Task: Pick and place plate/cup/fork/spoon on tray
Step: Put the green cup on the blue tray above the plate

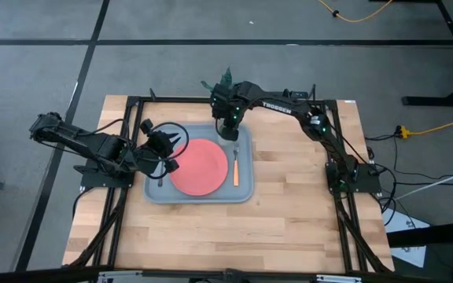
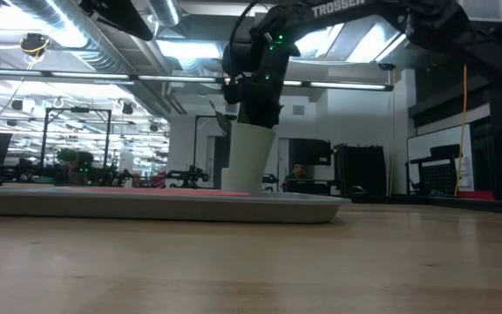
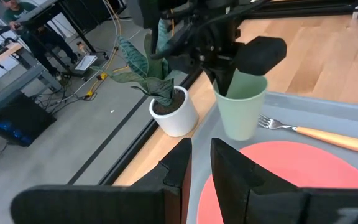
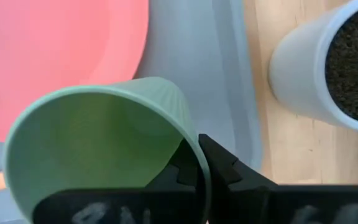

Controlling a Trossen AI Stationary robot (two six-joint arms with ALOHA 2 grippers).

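Two fingers of the right gripper [image 4: 197, 168] are pinched on the upright cup's [image 4: 98, 149] rim, at the tray's [image 1: 246, 189] back right corner.

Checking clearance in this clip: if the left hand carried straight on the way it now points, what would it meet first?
Most likely the cup, which the right hand pinches by its rim on the tray. The left hand points just beside it, toward the gap before the plant pot; depth is unclear, so it might slip between them.
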